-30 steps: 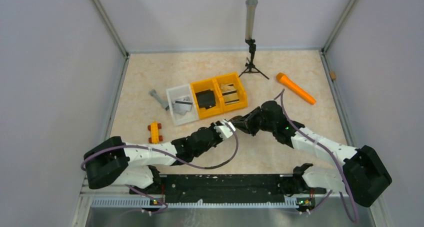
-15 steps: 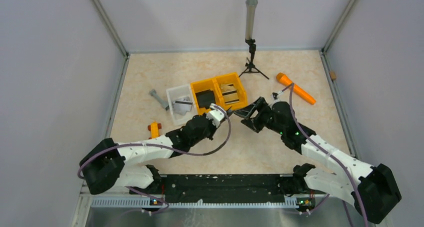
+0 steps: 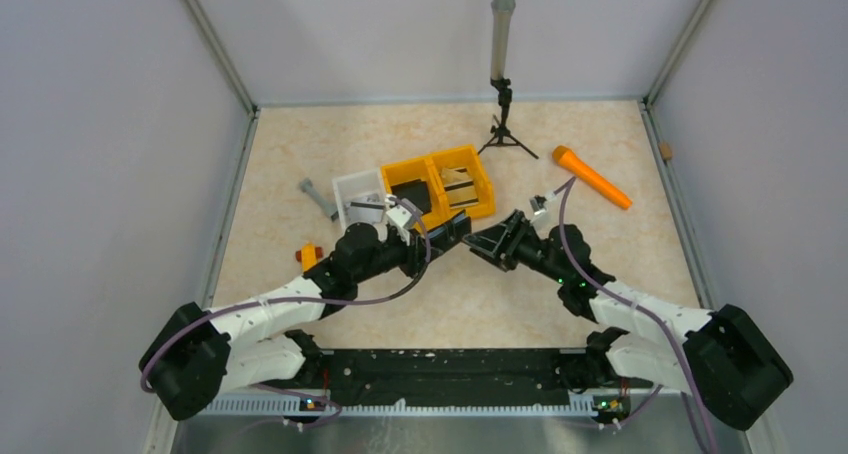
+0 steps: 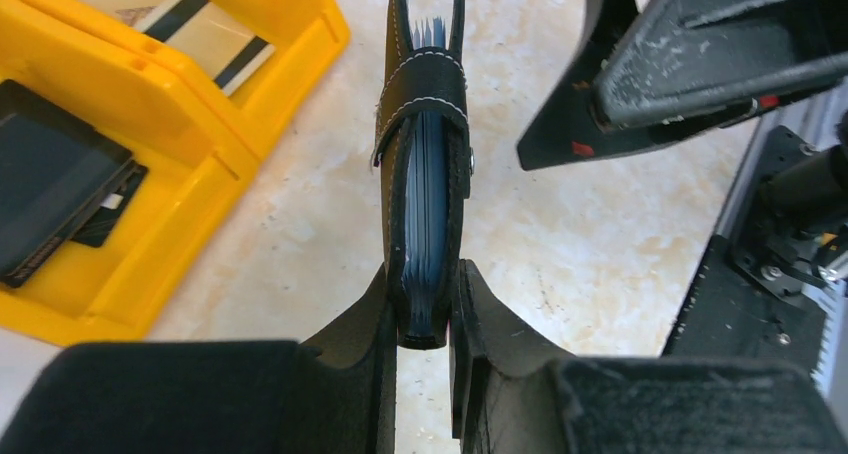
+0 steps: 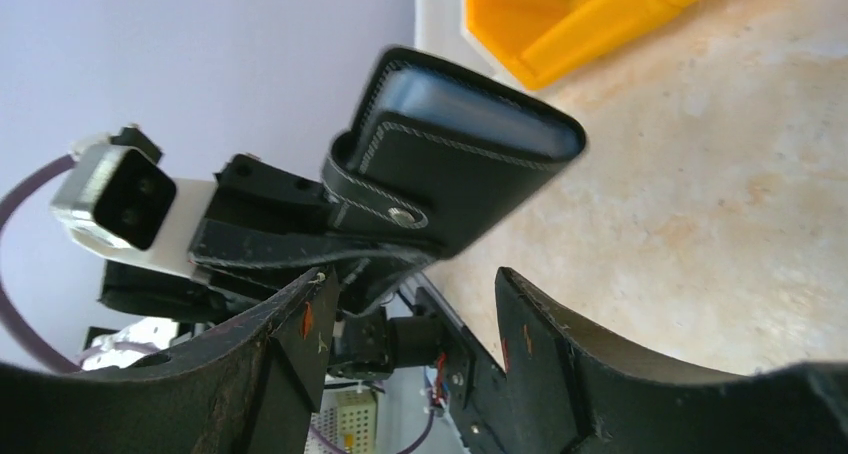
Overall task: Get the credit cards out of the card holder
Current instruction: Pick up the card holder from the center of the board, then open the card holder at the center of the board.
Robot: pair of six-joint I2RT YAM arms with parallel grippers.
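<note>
Bright, even light; wrist views blur w/ near jaws.

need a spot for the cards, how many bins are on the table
3, in a row mid-table: a white bin at the left, a yellow bin in the middle, a second yellow bin at the right. The left arm overlaps part of the row.

Your card holder (image 4: 425,114) is black with white stitching, blue-grey inside; the bins (image 4: 180,114) are white and yellow, the tabletop (image 4: 560,224) mottled beige.
</note>
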